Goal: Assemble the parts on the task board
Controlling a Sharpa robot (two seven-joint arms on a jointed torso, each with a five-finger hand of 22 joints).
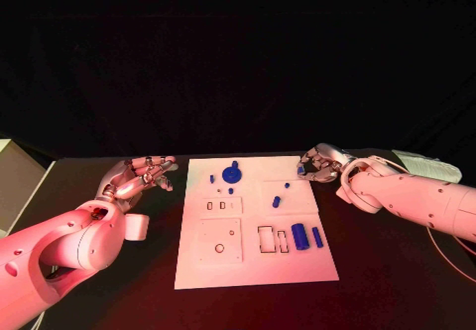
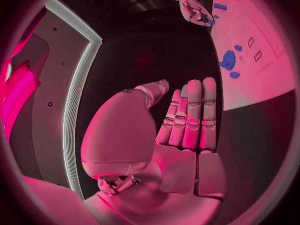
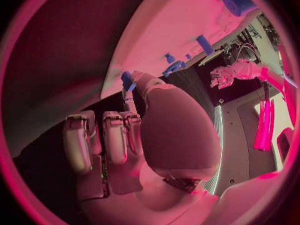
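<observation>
Fingers (image 1: 314, 167) of your right hand (image 1: 322, 165) pinch a small blue part (image 1: 300, 169) at the task board's (image 1: 253, 271) far right edge; your left hand (image 1: 144, 175) hangs empty, fingers apart. Most parts lie loose; assembly looks barely begun.

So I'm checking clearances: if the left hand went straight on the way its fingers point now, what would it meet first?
The left hand is off the board's left edge, fingers aimed toward the table's far side. The way looks free; the board and its parts lie off to its side, though depth is unclear.
</observation>
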